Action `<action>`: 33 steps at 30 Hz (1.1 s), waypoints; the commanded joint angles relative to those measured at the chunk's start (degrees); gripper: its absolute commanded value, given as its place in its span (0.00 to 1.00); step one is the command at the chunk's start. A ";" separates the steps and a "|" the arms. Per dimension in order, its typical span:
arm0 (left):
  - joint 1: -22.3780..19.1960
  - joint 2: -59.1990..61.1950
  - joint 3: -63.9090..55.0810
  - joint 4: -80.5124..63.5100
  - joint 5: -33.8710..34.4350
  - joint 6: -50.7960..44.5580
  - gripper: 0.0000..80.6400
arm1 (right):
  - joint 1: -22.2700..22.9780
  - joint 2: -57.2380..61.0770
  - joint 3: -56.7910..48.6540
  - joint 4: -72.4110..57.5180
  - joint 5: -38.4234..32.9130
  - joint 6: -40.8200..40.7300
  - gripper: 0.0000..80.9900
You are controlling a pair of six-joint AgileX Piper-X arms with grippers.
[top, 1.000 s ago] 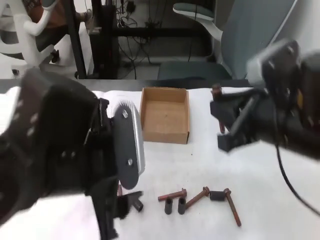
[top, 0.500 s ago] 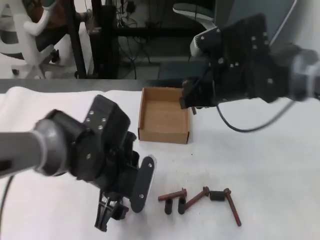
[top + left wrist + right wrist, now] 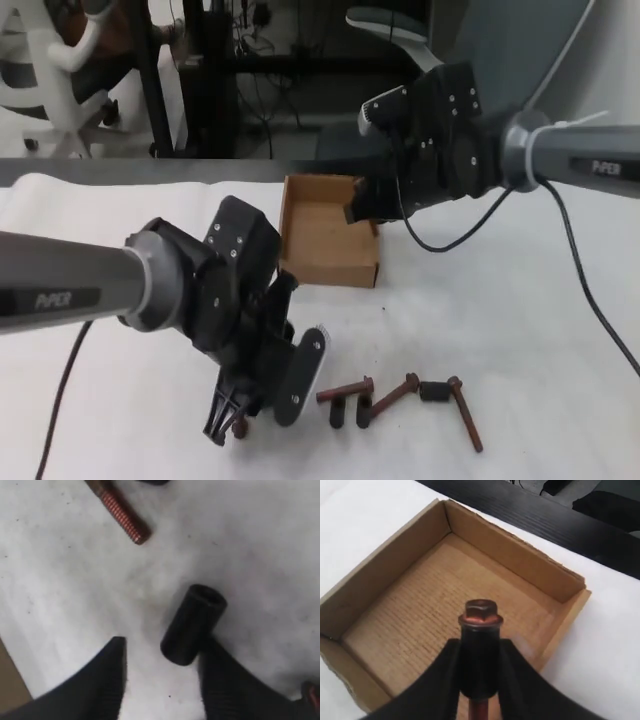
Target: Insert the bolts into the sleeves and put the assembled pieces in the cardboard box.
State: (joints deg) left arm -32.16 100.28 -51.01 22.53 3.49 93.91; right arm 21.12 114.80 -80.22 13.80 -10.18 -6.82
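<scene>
Right gripper (image 3: 480, 656) is clamped on an assembled piece (image 3: 480, 630), bolt head up, and holds it above the box (image 3: 515, 555), over the floor as its wrist camera sees it. Bring it down close to the cardboard before you let go, so it lies flat rather than bouncing off a wall. Your left gripper (image 3: 162, 652) stands spread over a loose sleeve (image 3: 194, 623) lying on the bench (image 3: 250, 555), nearer one finger and perhaps touching it. Centre the sleeve between the fingers before closing, or it will likely roll off towards the bolt (image 3: 122, 517) nearby.
</scene>
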 commanded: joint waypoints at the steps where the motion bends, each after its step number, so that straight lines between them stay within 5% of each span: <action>1: -1.29 3.35 0.75 0.21 -0.46 0.79 0.24 | -0.09 0.57 -2.59 -0.61 -0.84 -0.44 0.01; 2: -1.79 3.35 0.75 0.51 -0.44 0.04 0.05 | -0.09 0.97 -3.43 -0.81 -0.84 -0.44 0.01; 4: -2.70 3.35 0.75 1.03 -0.44 -1.62 0.02 | -0.09 2.05 -4.94 -0.49 -1.60 -0.44 0.00; 6: -3.60 3.35 0.75 1.35 -0.97 -2.94 0.02 | -0.09 2.40 -5.88 0.42 -3.80 -0.01 0.11; 11: -4.84 3.35 0.75 -1.08 -4.10 -9.73 0.02 | 0.03 2.38 -6.74 2.72 -4.24 2.13 0.86; 22: -5.13 -7.44 0.89 -6.10 -4.51 -52.10 0.02 | -0.42 -7.17 -6.42 26.84 1.00 0.15 0.77; 30: -4.97 -25.79 10.76 -16.68 4.80 -69.99 0.02 | -0.70 -19.07 4.08 35.57 5.37 -2.67 0.77; 33: -4.97 -34.26 17.15 -25.14 5.58 -76.63 0.02 | -0.70 -22.99 11.44 34.13 8.06 -2.52 0.70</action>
State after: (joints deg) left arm -36.99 72.23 -38.12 4.16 7.93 23.36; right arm 20.60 94.77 -73.63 47.79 -3.92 -8.98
